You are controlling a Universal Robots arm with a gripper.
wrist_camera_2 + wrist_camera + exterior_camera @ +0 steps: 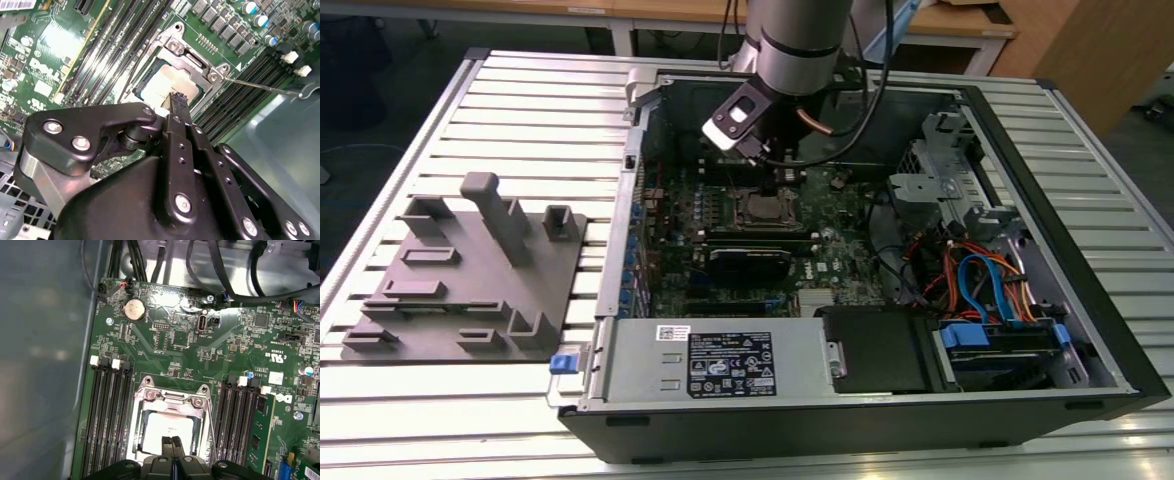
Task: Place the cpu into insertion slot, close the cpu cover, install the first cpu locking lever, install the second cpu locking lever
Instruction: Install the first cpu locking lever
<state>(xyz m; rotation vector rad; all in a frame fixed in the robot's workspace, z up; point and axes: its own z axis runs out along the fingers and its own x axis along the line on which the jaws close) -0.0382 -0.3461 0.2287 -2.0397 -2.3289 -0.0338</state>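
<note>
**Cpu seated, gripper clenched above it**

In the exterior view's centre and right, I see the open computer case (1067,330) on the tabletop (520,100), holding the motherboard (841,250). The cpu (167,429) sits in the insertion slot (738,210), with the cpu cover (172,401) framing it. My gripper (172,442) hangs just over the cpu, fingers clenched together and grasping nothing.

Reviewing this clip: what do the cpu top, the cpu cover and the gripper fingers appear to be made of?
The cpu: pale silver metal top, probably; it glares evenly under the light. The cpu cover: bare silvery sheet metal, seemingly, with bright glints along thin edges. The gripper fingers: matte black, metal or hard plastic, undecidable; silver screws join the links.
</note>
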